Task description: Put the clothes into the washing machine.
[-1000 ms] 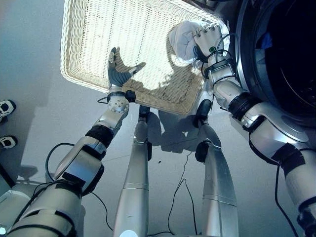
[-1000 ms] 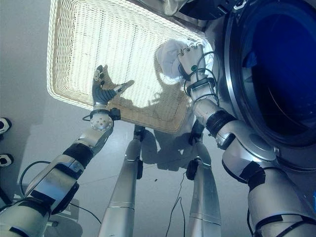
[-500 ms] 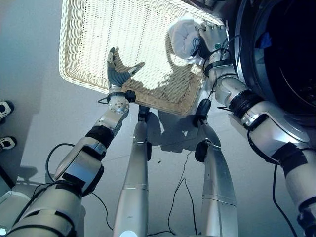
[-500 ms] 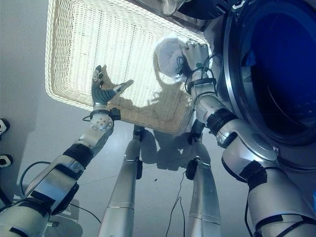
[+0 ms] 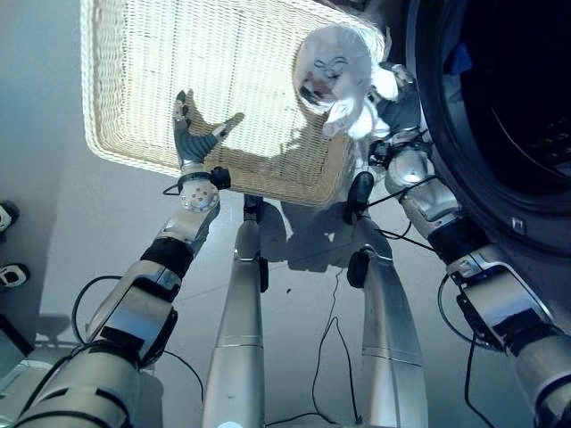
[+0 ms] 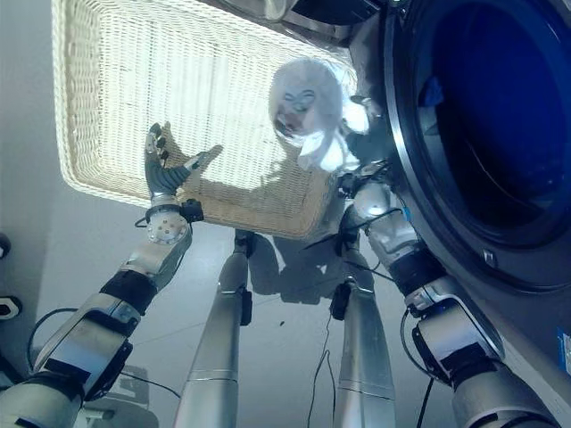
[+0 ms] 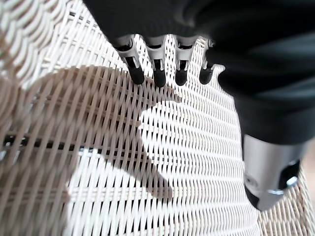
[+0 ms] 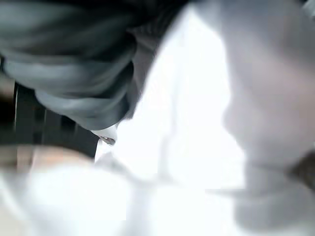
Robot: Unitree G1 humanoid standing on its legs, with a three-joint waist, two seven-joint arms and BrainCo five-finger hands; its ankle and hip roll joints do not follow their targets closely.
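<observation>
A white garment (image 5: 337, 76) hangs bunched in the air over the right end of the wicker basket (image 5: 134, 98), just left of the washing machine's round opening (image 5: 508, 89). My right hand (image 5: 399, 105) is behind and under it, shut on the cloth, and the right wrist view has white fabric (image 8: 187, 147) pressed against the hand's dark cover. My left hand (image 5: 192, 134) is held open above the basket's near edge, with its straight fingers (image 7: 157, 73) a little above the weave (image 7: 147, 167).
The machine's dark door ring (image 5: 428, 134) stands close to the basket's right end. Something blue (image 5: 459, 61) lies inside the drum. A person's shoes (image 5: 7, 214) are on the grey floor at far left.
My right hand has raised the white garment off the basket's right corner, so it now hangs higher and nearer the drum. The camera has shifted. The left hand keeps its pose.
</observation>
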